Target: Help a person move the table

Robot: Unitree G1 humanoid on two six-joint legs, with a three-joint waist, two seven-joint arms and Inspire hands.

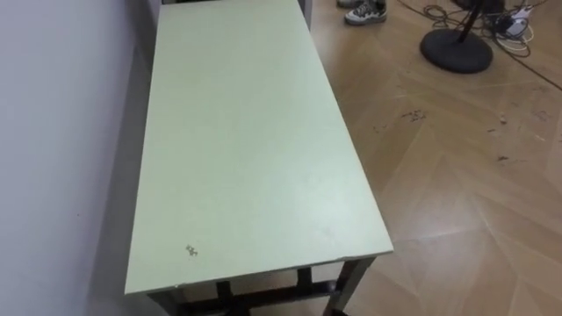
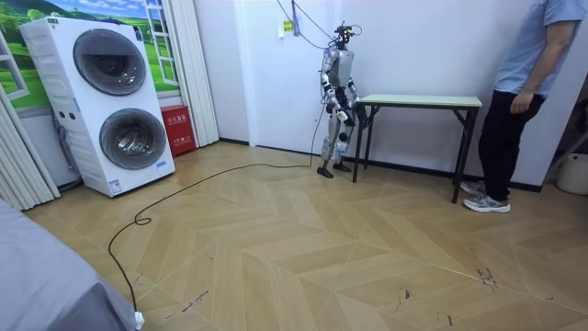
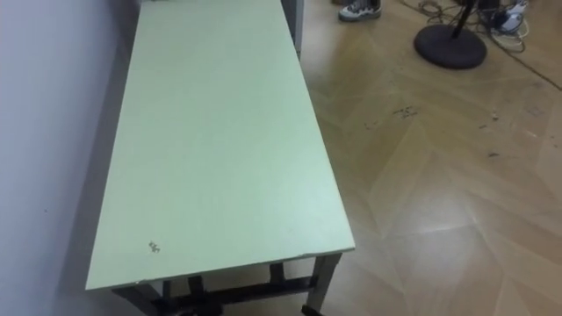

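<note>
Through the head camera I look down the length of the table (image 1: 250, 149). Its pale green top runs from the lower middle of the frame up to the top edge, with its long left side close along the white wall (image 1: 53, 132). The near short end sits at the bottom of the frame, with the dark legs showing beneath it.

In the room view the robot stands at the left end of the table, close against it and facing along it. A person (image 2: 524, 101) stands at the opposite end, near the right edge of the frame, one hand hanging at their side and not on the tabletop. All the legs that show rest on the wood floor (image 2: 303, 248), so the table is not lifted right now.

The robot's arms hang in front of its body near the table's end. Its left hand (image 2: 348, 111) and right hand (image 2: 334, 111) are too small in the room view for me to tell whether the fingers are spread or curled, or whether they touch the frame.

As for progress, I judge this scene fits two stages equally. Either both carriers are lined up at the ends with the carry to come, or the table is set down by the wall after it. The pictures do not settle which.

At the upper right of the eye view I see a round black stand base (image 1: 456, 50) and a shoe (image 1: 366, 11).
</note>
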